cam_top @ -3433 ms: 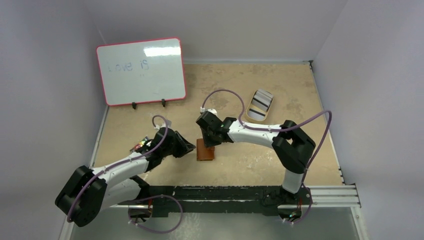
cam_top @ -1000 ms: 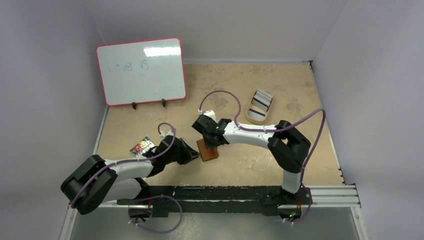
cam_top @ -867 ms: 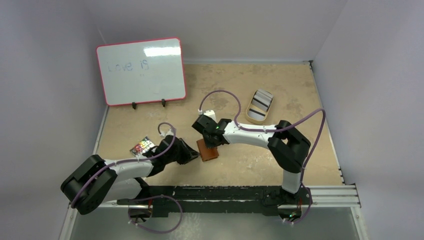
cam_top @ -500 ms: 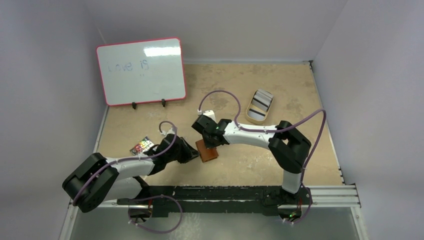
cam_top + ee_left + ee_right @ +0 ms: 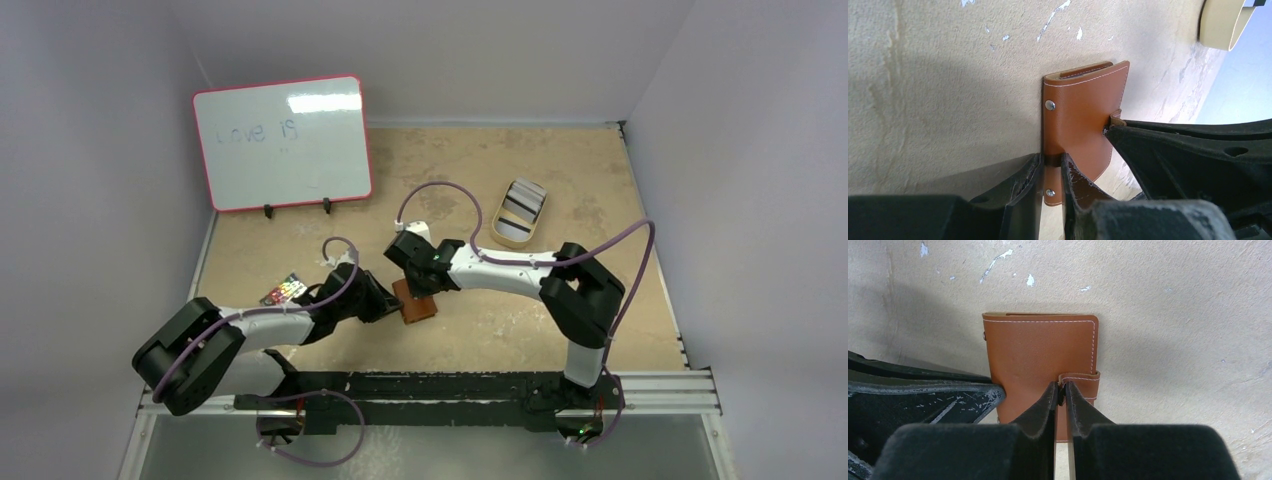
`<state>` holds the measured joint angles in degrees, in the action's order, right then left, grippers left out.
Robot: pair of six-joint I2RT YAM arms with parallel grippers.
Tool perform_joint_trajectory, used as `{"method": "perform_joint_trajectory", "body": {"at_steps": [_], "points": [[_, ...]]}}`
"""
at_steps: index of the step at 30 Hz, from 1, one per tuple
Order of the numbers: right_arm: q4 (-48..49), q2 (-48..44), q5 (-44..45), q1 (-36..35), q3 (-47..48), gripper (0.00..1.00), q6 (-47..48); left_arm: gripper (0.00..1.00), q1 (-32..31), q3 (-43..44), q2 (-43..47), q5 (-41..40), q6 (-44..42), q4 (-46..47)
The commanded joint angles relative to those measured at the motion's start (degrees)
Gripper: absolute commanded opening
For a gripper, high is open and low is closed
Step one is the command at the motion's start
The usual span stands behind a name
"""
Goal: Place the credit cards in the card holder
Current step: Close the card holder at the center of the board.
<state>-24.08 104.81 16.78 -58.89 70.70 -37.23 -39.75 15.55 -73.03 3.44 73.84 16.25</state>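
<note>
Tan, scuffed table [image 5: 560,170] boxed in by plain pale walls, whiteboard [image 5: 283,142] propped at the back left. Wallet [image 5: 418,310] lies closed and flat near the middle of the table, between the two arms. Cards [image 5: 522,205] sit in an oval tin [image 5: 505,240] back right, well apart from the wallet; none are in the wallet that I can see.

Left gripper [image 5: 1050,170] is nearly closed, pinching the wallet's edge on the side with the metal studs. Right gripper [image 5: 1062,387] has its fingers pinched almost together on the small strap [image 5: 1083,382] that wraps over the opposite edge. Both have hold of the wallet, nothing else.

Handling guess: the wallet is light, soft leather that bends and will slide on the table unless pinned. The strap is the obvious pull point, with the other edge held as anchor. The cards look thin, stiff and slick, and lying flat in the tin they will probably need tipping or an edge pick.

Room: the two grippers sit close together over the wallet, so that spot is tight. There is open table to the right and back. The tin is reachable from the right arm's side.
</note>
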Motion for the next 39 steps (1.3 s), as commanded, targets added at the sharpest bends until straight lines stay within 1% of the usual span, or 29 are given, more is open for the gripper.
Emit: {"method": "perform_joint_trajectory", "body": {"at_steps": [1,6,9,12,16,22,29,35,39], "points": [[0.9,-2.44,-2.29,-0.86,-0.81,0.1,0.29,0.18,0.45,1.54,-1.14,-1.43,-2.12,0.54],[0.19,-1.54,-2.29,-1.14,-0.44,0.14,0.88,0.18,0.46,1.72,-1.27,-1.56,-2.18,0.37],[-0.02,-1.37,-2.05,-1.22,-0.31,0.21,1.01,0.18,0.47,1.69,-1.26,-1.6,-2.13,0.28],[0.47,-1.85,-2.41,-1.27,-0.23,0.25,1.32,0.18,0.48,1.7,-1.36,-1.6,-2.17,0.27],[1.92,-3.43,-4.32,-1.22,-0.99,0.25,1.15,0.18,0.46,1.85,-1.32,-1.61,-2.24,0.1],[3.02,-4.28,-6.94,-1.22,-1.66,0.22,1.9,0.18,0.46,1.85,-0.95,-1.66,-2.3,-0.25],[3.22,-8.11,-5.27,-0.97,-1.91,0.24,1.16,0.18,0.48,2.52,0.55,-1.77,-2.68,-1.92],[6.89,-11.64,-6.76,2.38,-5.45,0.25,1.25,0.18,0.46,2.64,1.73,-2.11,-2.87,-3.0],[10.97,-12.31,-11.28,5.94,-8.51,0.24,2.32,0.18,0.46,2.7,2.03,-2.28,-2.99,-3.24]]}}
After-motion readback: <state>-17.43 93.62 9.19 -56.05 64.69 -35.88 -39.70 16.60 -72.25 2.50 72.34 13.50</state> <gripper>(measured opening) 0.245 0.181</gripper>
